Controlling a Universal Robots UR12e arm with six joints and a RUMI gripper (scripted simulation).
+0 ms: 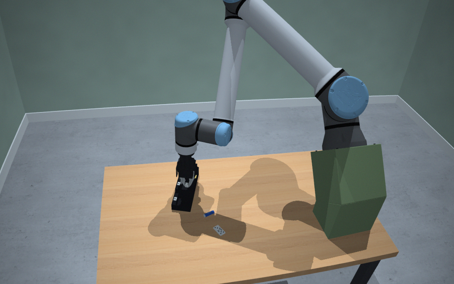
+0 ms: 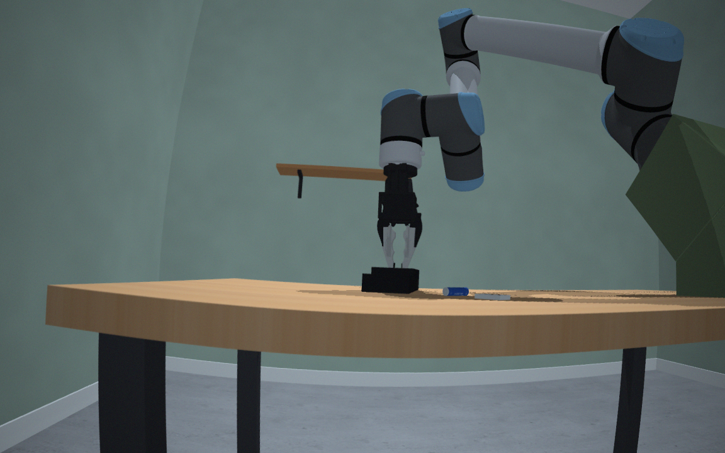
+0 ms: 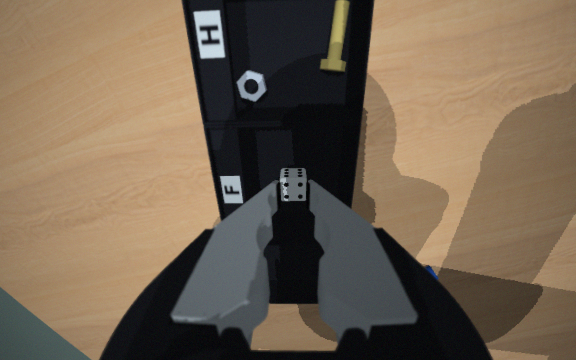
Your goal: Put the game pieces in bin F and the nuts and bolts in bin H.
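My gripper (image 1: 186,183) (image 2: 398,264) (image 3: 293,183) points down and is shut on a white die (image 3: 293,175) with black pips. The die is over the bin marked F (image 3: 217,160); its fingertips are at about rim height in the exterior view, where the die is hidden. The bin marked H (image 3: 216,90) adjoins it and holds a silver nut (image 3: 262,87) and a yellow bolt (image 3: 337,45). The black bins stand upright in a row. A white domino (image 1: 219,230) (image 2: 491,296) lies flat on the table (image 1: 133,243) (image 2: 297,326).
A blue battery (image 1: 209,213) (image 2: 455,291) (image 3: 431,272) lies between the bins and the domino. A third bin (image 1: 181,207) is at the row's near end in the top view. A large green angular body (image 1: 355,215) (image 2: 714,225) stands at the right, by the arm's base.
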